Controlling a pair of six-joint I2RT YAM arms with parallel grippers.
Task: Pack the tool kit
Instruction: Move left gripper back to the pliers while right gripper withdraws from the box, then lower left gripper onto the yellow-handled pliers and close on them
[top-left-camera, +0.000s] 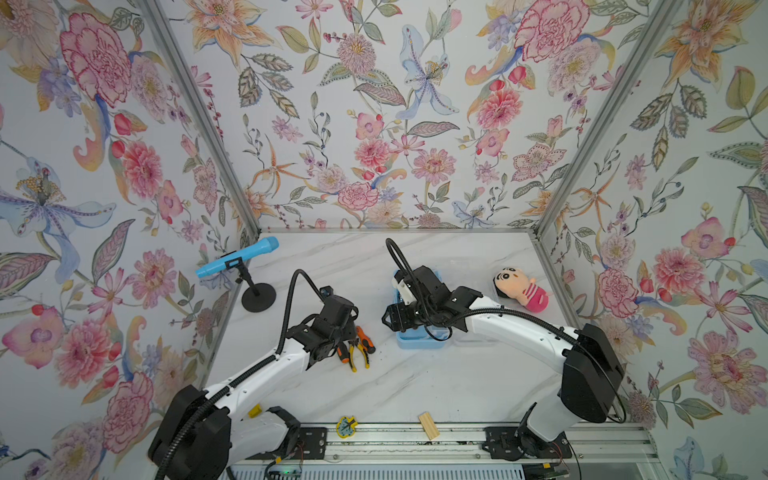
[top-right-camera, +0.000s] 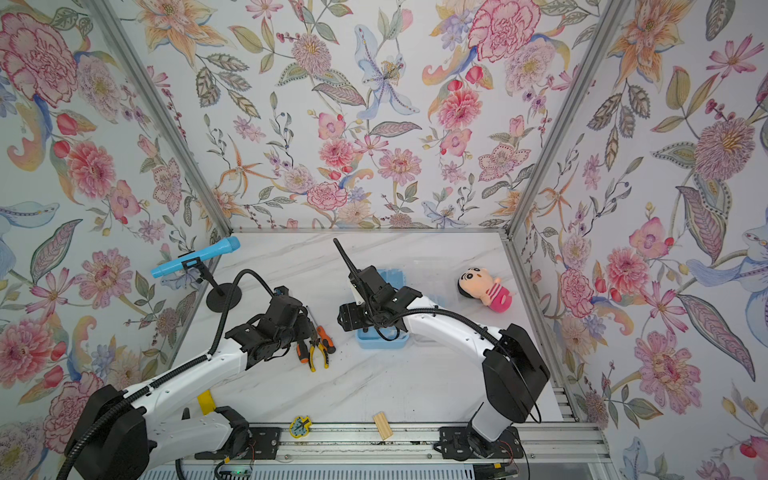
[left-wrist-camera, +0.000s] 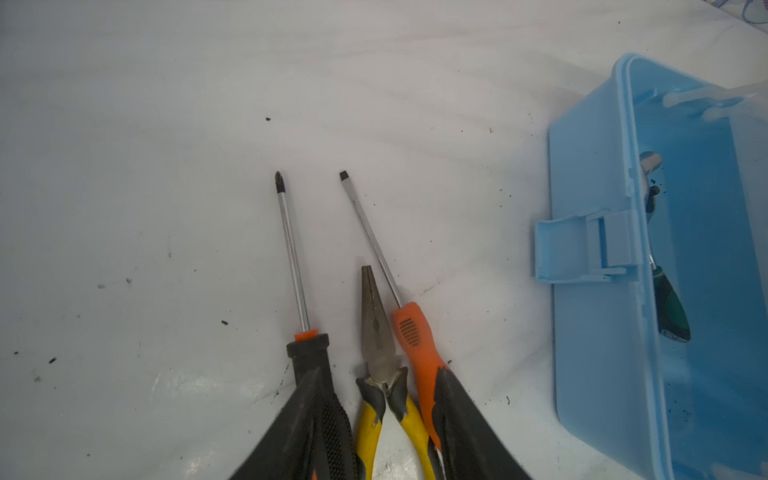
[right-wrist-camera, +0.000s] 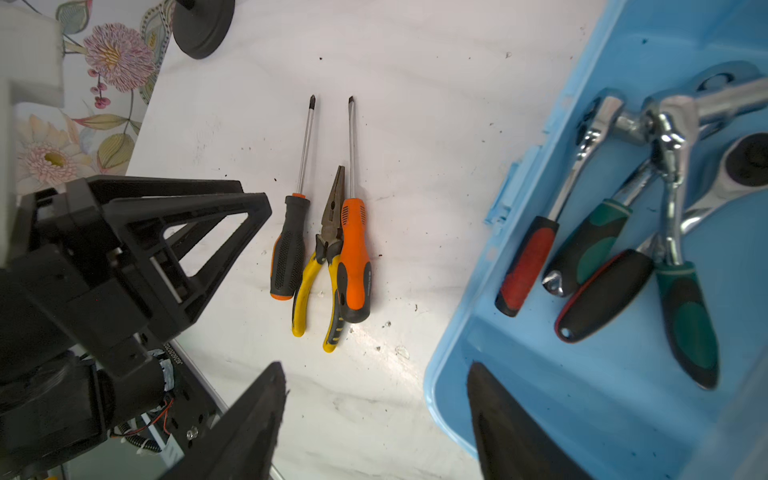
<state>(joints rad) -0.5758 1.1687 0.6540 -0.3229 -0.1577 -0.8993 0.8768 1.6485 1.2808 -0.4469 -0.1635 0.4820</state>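
- Inside, the blue tool box (right-wrist-camera: 540, 374) holds ratchet wrenches (right-wrist-camera: 602, 245).
- My left gripper (left-wrist-camera: 380, 372), jaws spread, hovers over the screwdrivers (left-wrist-camera: 293, 257) and pliers (left-wrist-camera: 376, 320) lying on the table (left-wrist-camera: 166, 166).
- My right gripper (right-wrist-camera: 374, 365), spread, hangs over the box's rim.

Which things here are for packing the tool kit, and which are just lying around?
For the job: blue toolbox, ratchet wrenches inside it, Phillips screwdriver, flathead screwdriver, yellow-handled pliers.
Just lying around: plush doll, blue toy microphone, wooden block, yellow leaf-shaped piece.

Top views overhead; both wrist views (close) share pliers (right-wrist-camera: 332, 208).
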